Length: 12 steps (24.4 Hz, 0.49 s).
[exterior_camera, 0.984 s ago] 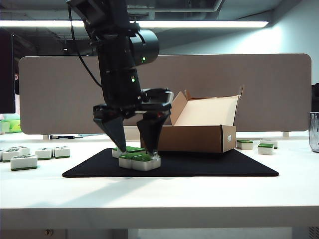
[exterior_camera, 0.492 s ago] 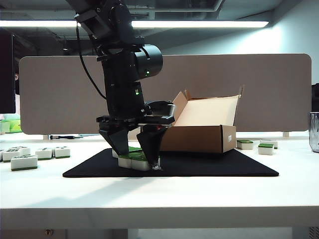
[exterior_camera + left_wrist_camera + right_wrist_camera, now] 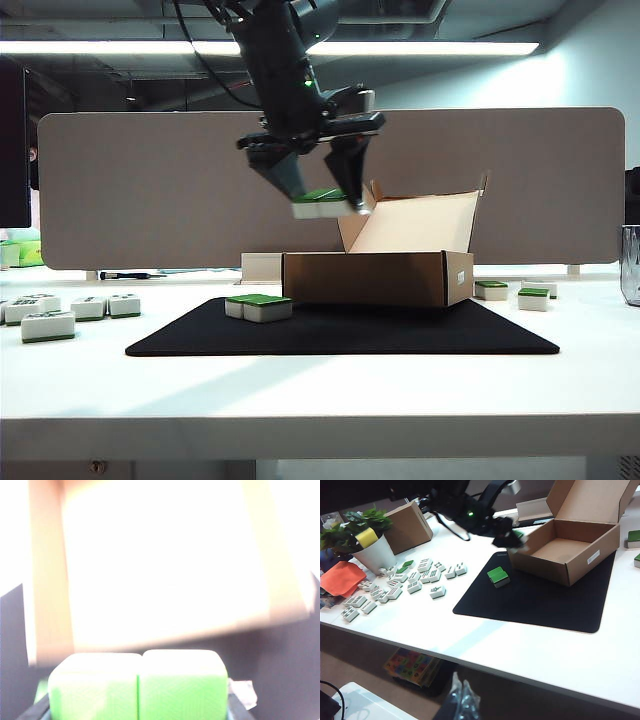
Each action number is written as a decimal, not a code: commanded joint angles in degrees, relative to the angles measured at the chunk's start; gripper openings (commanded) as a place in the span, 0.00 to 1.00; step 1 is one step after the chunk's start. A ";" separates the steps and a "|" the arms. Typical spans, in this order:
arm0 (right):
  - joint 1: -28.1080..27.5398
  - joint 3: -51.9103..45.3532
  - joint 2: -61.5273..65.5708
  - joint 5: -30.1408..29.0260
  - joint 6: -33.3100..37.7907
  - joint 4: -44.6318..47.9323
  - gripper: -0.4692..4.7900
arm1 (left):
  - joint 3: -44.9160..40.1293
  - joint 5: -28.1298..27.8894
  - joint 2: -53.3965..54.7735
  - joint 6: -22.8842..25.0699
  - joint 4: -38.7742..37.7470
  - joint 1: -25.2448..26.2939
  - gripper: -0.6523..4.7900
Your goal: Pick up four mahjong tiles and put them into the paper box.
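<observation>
Two green-backed mahjong tiles (image 3: pixel 320 204) hang side by side in the air, and my left gripper (image 3: pixel 322 205) is shut on them, above the left wall of the paper box (image 3: pixel 365 278). In the left wrist view the same pair (image 3: pixel 137 685) fills the space between the jaws, with the box's pale inside (image 3: pixel 165 565) beyond. Two more green-backed tiles (image 3: pixel 258 306) lie together on the black mat (image 3: pixel 400 330), left of the box; they also show in the right wrist view (image 3: pixel 498 576). My right gripper (image 3: pixel 462 700) is shut and empty, off the table's front edge.
Loose tiles with printed faces (image 3: pixel 415 580) lie on the white table left of the mat. A few green-backed tiles (image 3: pixel 530 297) sit right of the box. A potted plant (image 3: pixel 372 550) and a small closed cardboard box (image 3: pixel 410 525) stand at the far left. A glass (image 3: pixel 630 265) stands at the right edge.
My left gripper closed on two tiles on the mat, then rose and moved right with them to above the box's left wall. Two tiles stayed on the mat.
</observation>
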 commanded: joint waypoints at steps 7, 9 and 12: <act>-0.02 0.20 -0.68 -0.13 0.00 0.48 0.09 | 0.15 -1.46 9.49 0.04 15.91 -0.09 0.56; -0.02 0.20 -0.68 -0.11 0.00 0.50 0.09 | 0.15 -1.42 9.53 0.04 14.16 -0.11 0.56; -0.02 0.20 -0.68 0.11 0.00 0.57 0.09 | 0.17 -0.70 9.31 -0.02 10.27 -0.74 0.56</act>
